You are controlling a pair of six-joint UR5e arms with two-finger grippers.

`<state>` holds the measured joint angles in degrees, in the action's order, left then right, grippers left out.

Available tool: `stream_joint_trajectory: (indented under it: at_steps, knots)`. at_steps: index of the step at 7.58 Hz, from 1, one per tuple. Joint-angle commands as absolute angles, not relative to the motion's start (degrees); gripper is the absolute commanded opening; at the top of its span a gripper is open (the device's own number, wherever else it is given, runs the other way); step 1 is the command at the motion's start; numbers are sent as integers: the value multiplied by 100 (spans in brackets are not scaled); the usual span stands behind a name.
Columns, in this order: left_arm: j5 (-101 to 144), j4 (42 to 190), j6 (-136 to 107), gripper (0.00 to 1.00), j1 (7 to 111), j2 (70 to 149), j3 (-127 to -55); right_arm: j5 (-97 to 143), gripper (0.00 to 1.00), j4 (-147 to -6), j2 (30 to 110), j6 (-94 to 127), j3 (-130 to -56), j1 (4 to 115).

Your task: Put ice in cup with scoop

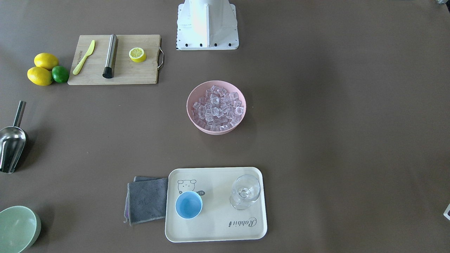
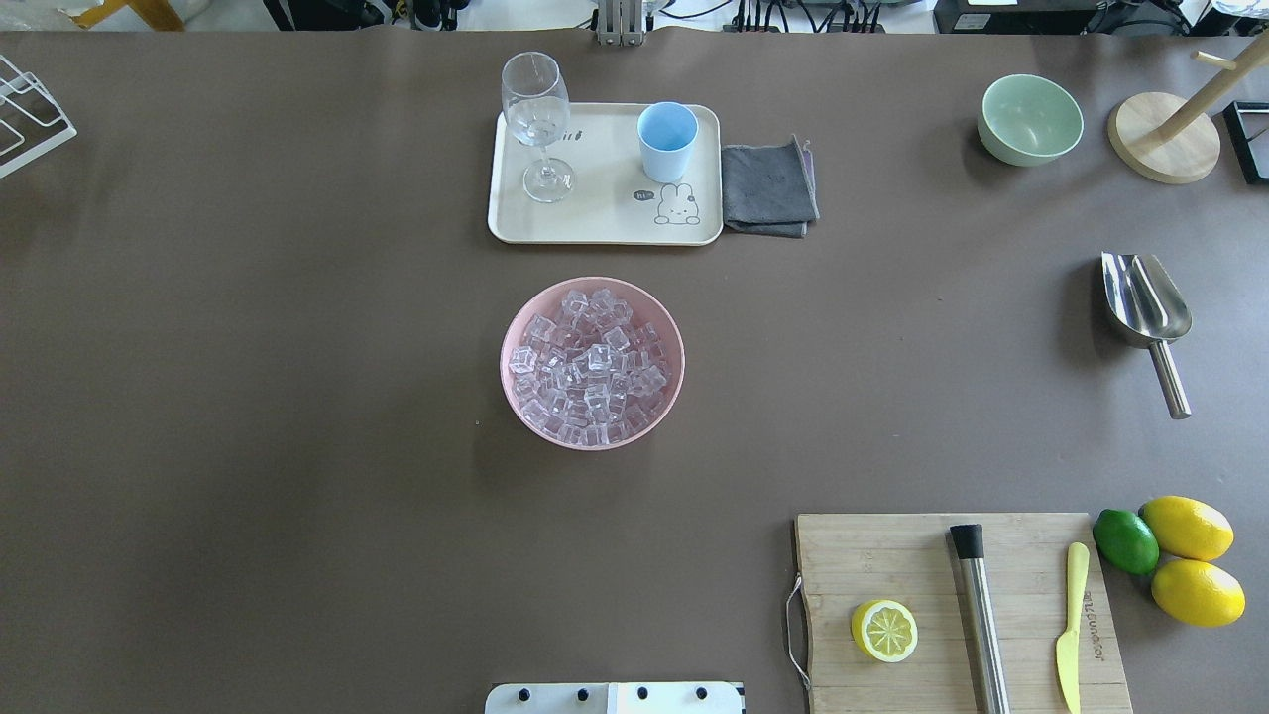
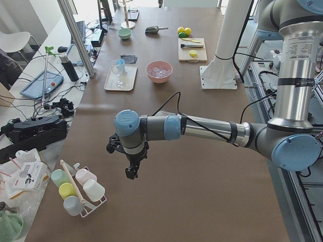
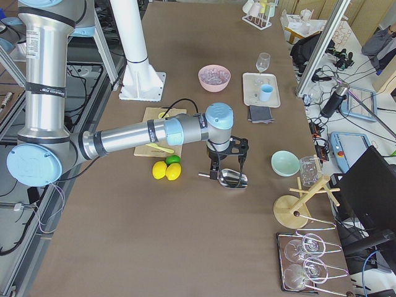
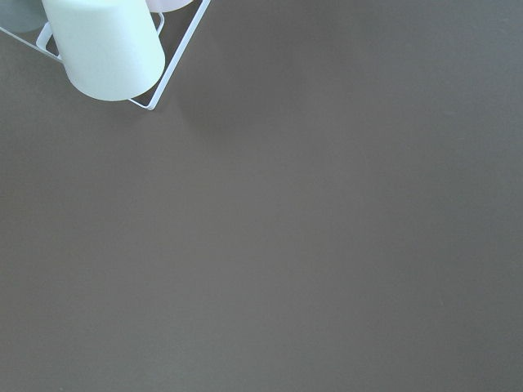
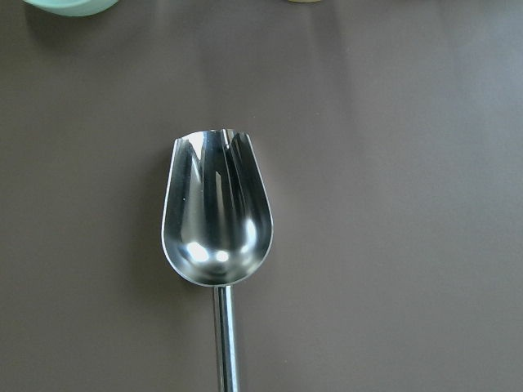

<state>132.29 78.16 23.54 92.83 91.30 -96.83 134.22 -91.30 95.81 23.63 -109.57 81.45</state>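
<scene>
The steel scoop [image 2: 1145, 302] lies empty on the table at the robot's right, also in the front view [image 1: 11, 144] and centred in the right wrist view [image 6: 216, 212]. The ice [image 2: 592, 365] fills a pink bowl [image 2: 506, 362] at mid-table. The light-blue cup [image 2: 666, 139] stands upright and empty on a cream tray [image 2: 605, 223]. My right gripper [image 4: 224, 168] hangs just above the scoop [image 4: 232, 178]; it is open. My left gripper [image 3: 132, 171] hangs over bare table far from them; it is open too.
A stemmed glass [image 2: 535, 119] stands on the tray and a grey cloth [image 2: 768, 186] lies beside it. A cutting board [image 2: 957, 610] carries a lemon half, a knife and a steel rod. A green bowl [image 2: 1031, 119] and a rack of cups [image 3: 75, 189] stand at the table's ends.
</scene>
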Motion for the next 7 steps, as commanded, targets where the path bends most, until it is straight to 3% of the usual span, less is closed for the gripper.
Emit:
stream_joint_trajectory:
  at_steps: [1,3,5,7]
  knots:
    - [13788,8477,2356,99,9220,9176,-9712,13202,100,-8070,9624,3724,-10925,7499]
    - [13878,8798,2338,99,8775,9438,-9860,12895,100,-7938,9598,4267,-10872,7103]
    - [13878,8807,2329,99,7704,9579,-10439,12622,100,-6653,9798,5698,-10445,6708]
    - [13852,8798,2320,99,6824,10096,-10433,12525,100,-5767,9852,6308,-9950,6426]
